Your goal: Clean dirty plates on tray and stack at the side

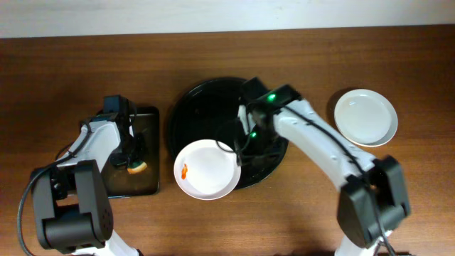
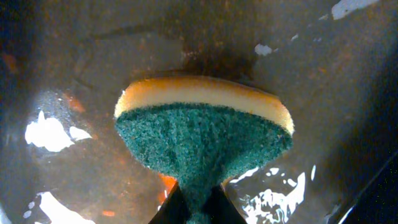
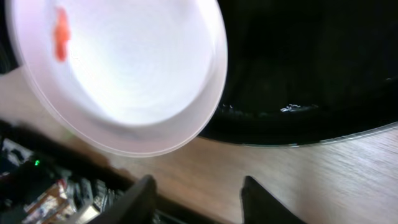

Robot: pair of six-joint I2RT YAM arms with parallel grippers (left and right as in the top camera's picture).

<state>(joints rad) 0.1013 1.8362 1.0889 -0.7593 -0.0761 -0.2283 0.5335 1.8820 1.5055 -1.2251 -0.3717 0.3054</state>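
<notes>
Left gripper [image 2: 195,210]: jaws pinched on sponge [image 2: 205,137], over small rectangular tray [image 1: 142,185] left of round tray [image 1: 206,107]. Right gripper [image 3: 202,198]: jaws parted, empty, at round tray's front rim beside smeared plate [image 1: 210,174], which overhangs that rim onto tabletop [image 1: 284,220]. Clean plate [image 1: 365,116] lies right of round tray. Plate likely stiff, light, slick, breakable; pinch raised edge.

Even overhead light — dim, glare-flecked left wrist, blurred right wrist plate [image 3: 124,81]

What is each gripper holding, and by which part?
The left gripper pinches the sponge by its green scouring edge; right gripper is open, holding nothing.
</notes>
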